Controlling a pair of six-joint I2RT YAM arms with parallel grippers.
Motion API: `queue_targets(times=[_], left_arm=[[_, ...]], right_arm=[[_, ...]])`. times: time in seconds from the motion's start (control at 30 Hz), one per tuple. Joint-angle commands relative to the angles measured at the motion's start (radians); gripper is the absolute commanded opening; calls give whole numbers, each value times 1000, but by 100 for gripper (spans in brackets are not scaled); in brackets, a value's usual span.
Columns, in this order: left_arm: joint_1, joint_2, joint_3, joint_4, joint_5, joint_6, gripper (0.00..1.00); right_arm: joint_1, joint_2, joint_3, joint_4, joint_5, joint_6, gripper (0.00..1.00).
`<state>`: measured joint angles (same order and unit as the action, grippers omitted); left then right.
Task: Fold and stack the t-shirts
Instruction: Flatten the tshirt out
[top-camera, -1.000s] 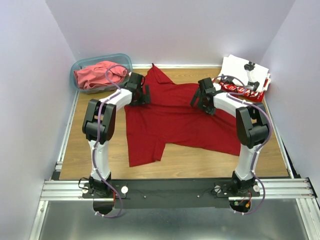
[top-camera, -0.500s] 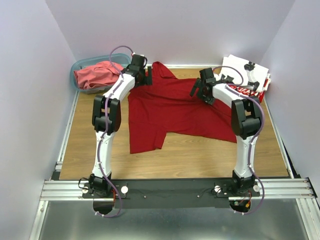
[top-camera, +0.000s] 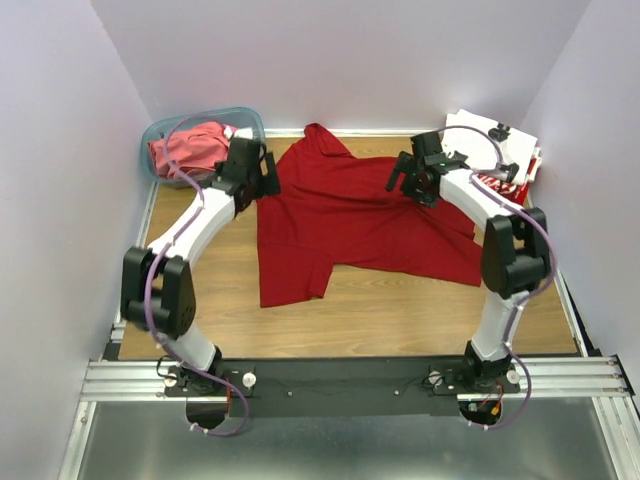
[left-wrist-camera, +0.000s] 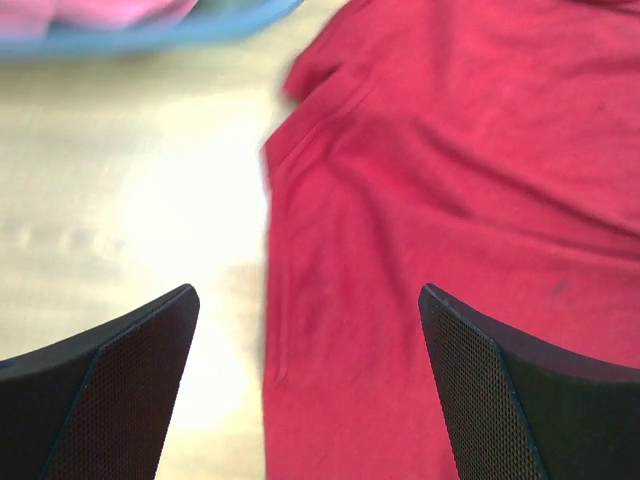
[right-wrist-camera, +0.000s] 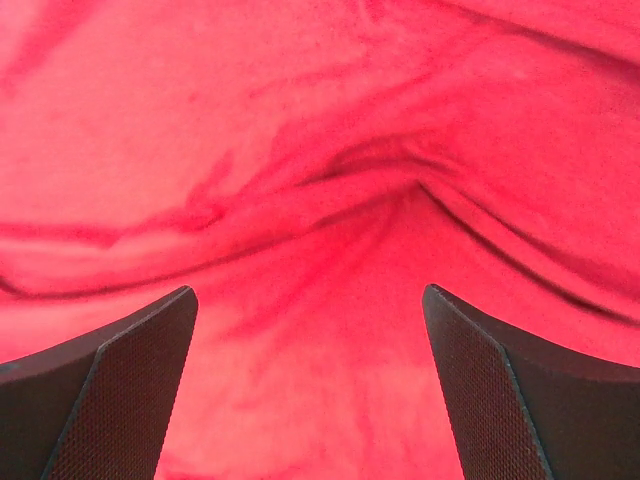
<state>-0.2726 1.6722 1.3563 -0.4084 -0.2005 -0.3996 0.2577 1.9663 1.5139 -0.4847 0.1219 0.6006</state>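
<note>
Deep red t-shirt (top-camera: 350, 225): lying spread and rumpled across the middle of the wooden table (top-camera: 400, 310).
Left gripper (top-camera: 268, 175): hovering over the shirt's left edge, jaws standing wide apart and gripping nothing. In the wrist view the cloth edge is running between its fingers (left-wrist-camera: 110, 390).
Right gripper (top-camera: 402, 180): hanging wide apart and empty above the shirt's upper right part, a raised crease lying below the gap.
Coral-red t-shirt (top-camera: 185, 150): sitting bunched in the teal tub (top-camera: 155, 130), near the left gripper.
White t-shirt (top-camera: 480, 135): lying in the far right corner over the red lettered t-shirt (top-camera: 503, 186).
</note>
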Motion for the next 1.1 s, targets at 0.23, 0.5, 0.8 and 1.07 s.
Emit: queue_targets(times=[0.23, 0.5, 0.8, 1.07], left_arm=[[-139, -318, -451, -125, -195, -370, 98], [-142, -482, -635, -47, 25, -375, 93], [-157, -514, -766, -29, 234, -378, 88], [-171, -546, -778, -171, 144, -487, 86]], right_arm=[[-104, -286, -302, -29, -28, 28, 100], [-179, -432, -435, -29, -39, 38, 100], [-201, -540, -504, -29, -51, 44, 100], [-204, -600, -541, -28, -60, 44, 100]])
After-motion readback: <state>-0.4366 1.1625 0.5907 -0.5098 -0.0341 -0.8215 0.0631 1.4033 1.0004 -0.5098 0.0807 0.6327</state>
